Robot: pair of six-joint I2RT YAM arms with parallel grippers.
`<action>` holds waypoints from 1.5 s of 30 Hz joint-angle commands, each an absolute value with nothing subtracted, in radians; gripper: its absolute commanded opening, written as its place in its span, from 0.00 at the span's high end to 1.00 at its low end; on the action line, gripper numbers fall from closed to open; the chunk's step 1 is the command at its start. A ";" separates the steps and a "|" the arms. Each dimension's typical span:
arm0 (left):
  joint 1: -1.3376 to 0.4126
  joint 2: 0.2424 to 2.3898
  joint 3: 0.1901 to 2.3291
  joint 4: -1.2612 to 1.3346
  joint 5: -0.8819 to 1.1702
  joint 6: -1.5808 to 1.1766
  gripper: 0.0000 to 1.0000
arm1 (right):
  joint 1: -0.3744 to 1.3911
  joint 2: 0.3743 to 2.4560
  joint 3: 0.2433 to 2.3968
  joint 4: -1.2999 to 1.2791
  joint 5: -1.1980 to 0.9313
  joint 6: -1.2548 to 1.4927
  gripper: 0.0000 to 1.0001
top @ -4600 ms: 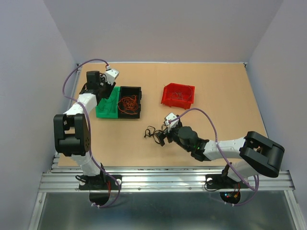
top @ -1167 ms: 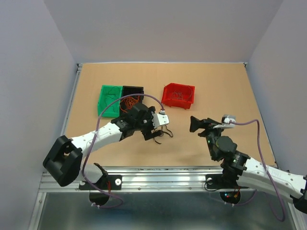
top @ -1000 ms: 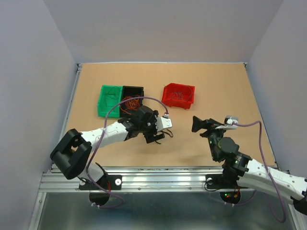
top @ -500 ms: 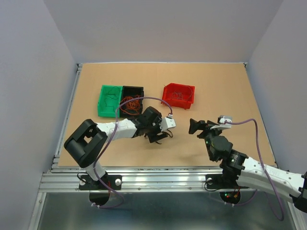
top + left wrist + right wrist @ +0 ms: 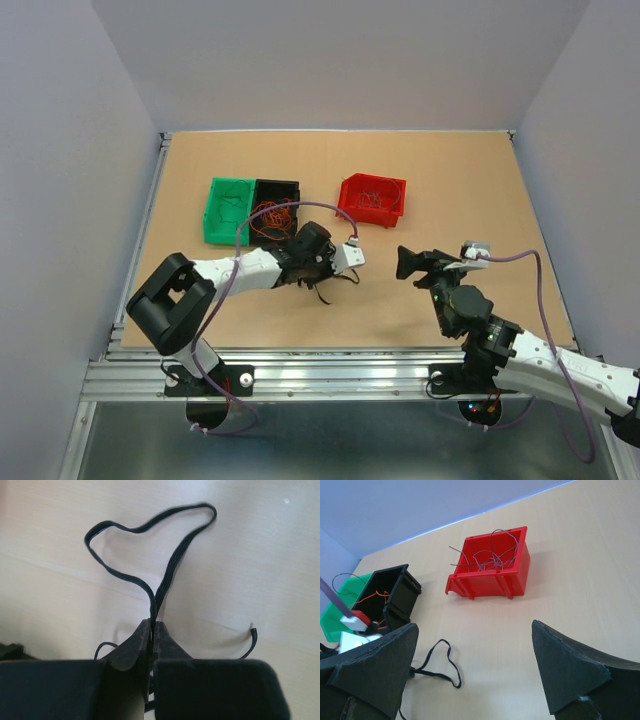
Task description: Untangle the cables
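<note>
The left tool (image 5: 152, 628) pinches the black cable (image 5: 170, 572), whose loop lies on the table (image 5: 260, 570) just ahead. The right tool (image 5: 474, 672) is spread wide, well apart.

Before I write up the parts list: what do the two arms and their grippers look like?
The left arm and right arm match: slim white links between bulky black joints, each trailed by a thin purple cable looping to a white wrist module. The left gripper and right gripper have matte black, wedge-shaped fingers.
</note>
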State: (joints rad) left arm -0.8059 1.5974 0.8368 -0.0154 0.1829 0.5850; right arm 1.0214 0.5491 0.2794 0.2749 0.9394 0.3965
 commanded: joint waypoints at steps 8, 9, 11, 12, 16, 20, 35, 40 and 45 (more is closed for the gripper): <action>-0.595 1.224 0.890 -0.083 0.359 0.538 1.00 | 1.025 0.574 0.278 0.295 0.942 0.402 0.00; -0.550 1.207 0.906 -0.084 0.345 0.532 1.00 | 1.025 0.574 0.282 0.295 0.942 0.402 0.00; -0.506 1.177 0.929 -0.095 0.316 0.506 1.00 | 1.023 0.587 0.284 0.295 0.940 0.403 0.00; -0.462 1.172 0.965 -0.107 0.278 0.502 1.00 | 1.023 0.592 0.287 0.295 0.939 0.405 0.00; -0.341 1.201 1.060 -0.121 0.210 0.459 1.00 | 1.025 0.609 0.293 0.296 0.934 0.407 0.00; -0.241 1.268 1.137 -0.091 0.166 0.451 1.00 | 1.025 0.618 0.295 0.298 0.928 0.408 0.00; -0.117 1.663 1.302 -0.098 0.183 0.514 1.00 | 1.025 0.620 0.295 0.302 0.907 0.400 0.00; -0.089 1.755 1.295 -0.035 0.134 0.523 1.00 | 1.023 0.626 0.296 0.308 0.896 0.402 0.00; -0.068 1.836 1.290 -0.023 0.107 0.540 1.00 | 1.023 0.634 0.296 0.322 0.881 0.397 0.00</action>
State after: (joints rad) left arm -0.0814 1.8160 1.2556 -0.0750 0.1364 0.5156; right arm 1.0214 0.6296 0.2794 0.2764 0.8890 0.3965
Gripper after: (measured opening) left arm 0.120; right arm 0.999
